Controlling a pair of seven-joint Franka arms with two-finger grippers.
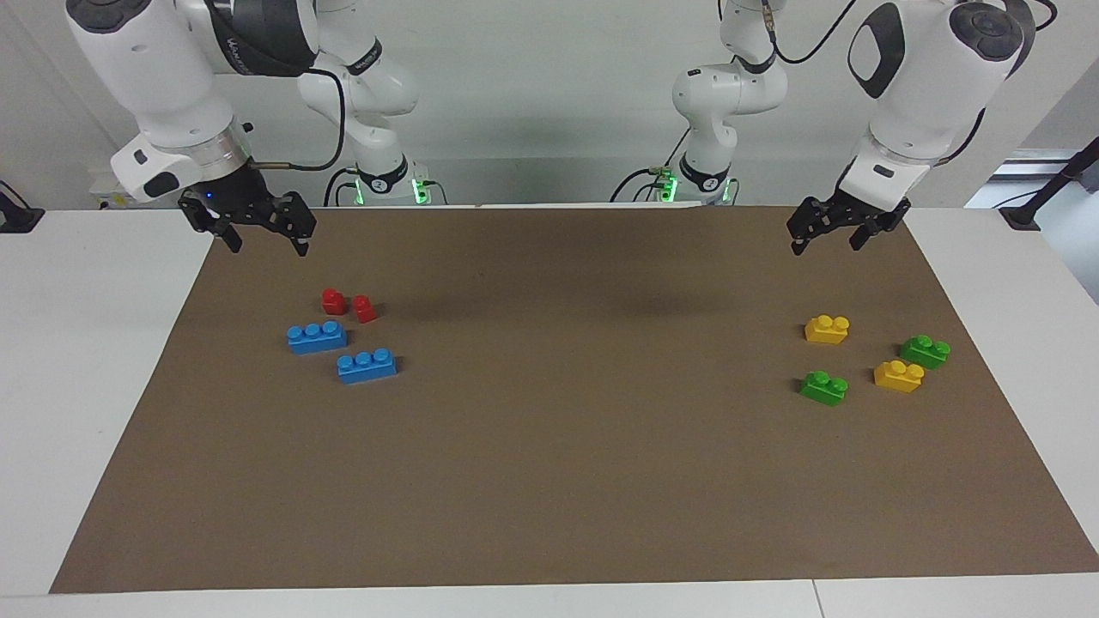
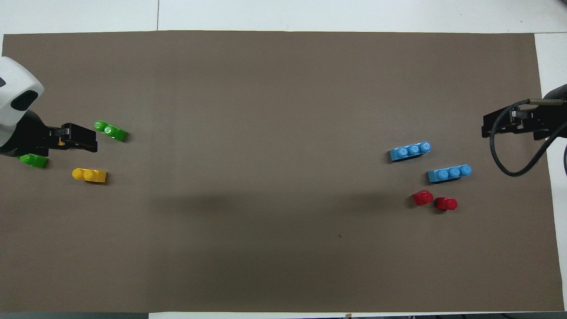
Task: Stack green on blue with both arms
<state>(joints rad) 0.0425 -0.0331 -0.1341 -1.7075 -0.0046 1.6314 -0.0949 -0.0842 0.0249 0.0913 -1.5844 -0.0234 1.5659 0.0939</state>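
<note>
Two green two-stud bricks lie at the left arm's end. The brighter one [image 1: 824, 388] [image 2: 110, 130] is farther from the robots than the darker one [image 1: 925, 351] [image 2: 33, 160]. Two blue three-stud bricks lie at the right arm's end, one [image 1: 317, 336] [image 2: 449, 173] nearer the robots than the other [image 1: 367, 366] [image 2: 409, 151]. My left gripper [image 1: 828, 236] [image 2: 82, 138] hangs open and empty, raised above the green and yellow bricks. My right gripper [image 1: 264, 233] [image 2: 500, 126] hangs open and empty above the mat's side near the blue bricks.
Two yellow two-stud bricks [image 1: 827, 329] [image 1: 899, 376] lie among the green ones; the overhead view shows one whole [image 2: 90, 175], the other mostly under the left gripper. Two small red bricks [image 1: 333, 300] [image 1: 364, 308] lie beside the nearer blue brick. A brown mat [image 1: 558, 446] covers the white table.
</note>
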